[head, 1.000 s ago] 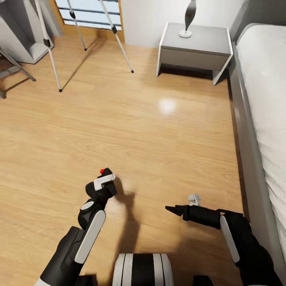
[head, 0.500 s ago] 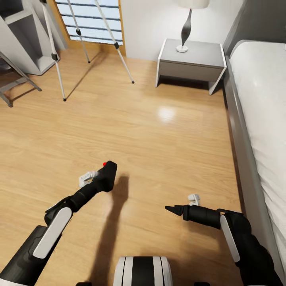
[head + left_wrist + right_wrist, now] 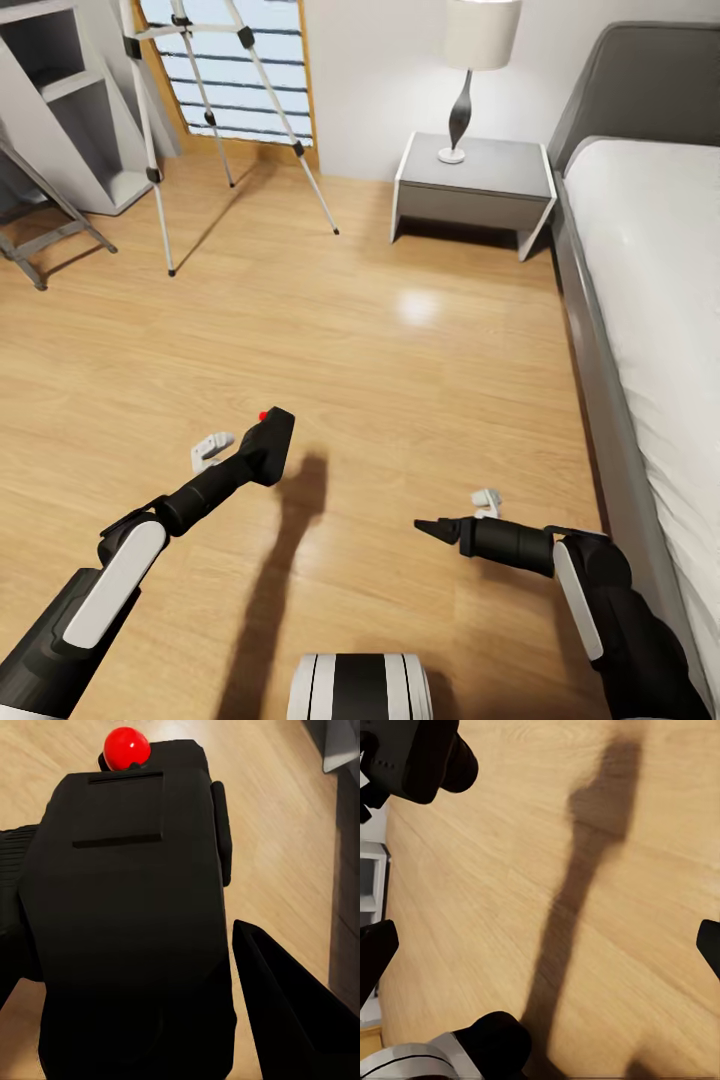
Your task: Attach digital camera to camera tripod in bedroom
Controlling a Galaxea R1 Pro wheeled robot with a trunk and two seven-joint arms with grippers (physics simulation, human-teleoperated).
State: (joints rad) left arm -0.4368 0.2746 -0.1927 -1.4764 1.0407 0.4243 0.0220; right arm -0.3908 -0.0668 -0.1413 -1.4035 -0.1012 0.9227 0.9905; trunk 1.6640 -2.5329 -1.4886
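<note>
Black digital camera [image 3: 270, 437], red dot [image 3: 263, 415]

Floor [image 3: 420, 360]: light wood planks, smooth satin finish, glossy highlight patch centre frame. Digital camera [image 3: 135, 922]: matt black plastic body, shiny red dot on top. Camera tripod [image 3: 160, 150], upper left: thin silver metal legs, black plastic-looking joints. Left pincer [image 3: 272, 440] and right pincer [image 3: 432, 527]: matt black, arm shells black with smooth white panels. Nightstand [image 3: 475, 185], upper centre: flat matt grey with white edges. Lamp [image 3: 470, 60] on it: glossy dark stem, pale cloth-like shade. Bed [image 3: 650, 300], right: white cloth cover, matt grey frame.
</note>
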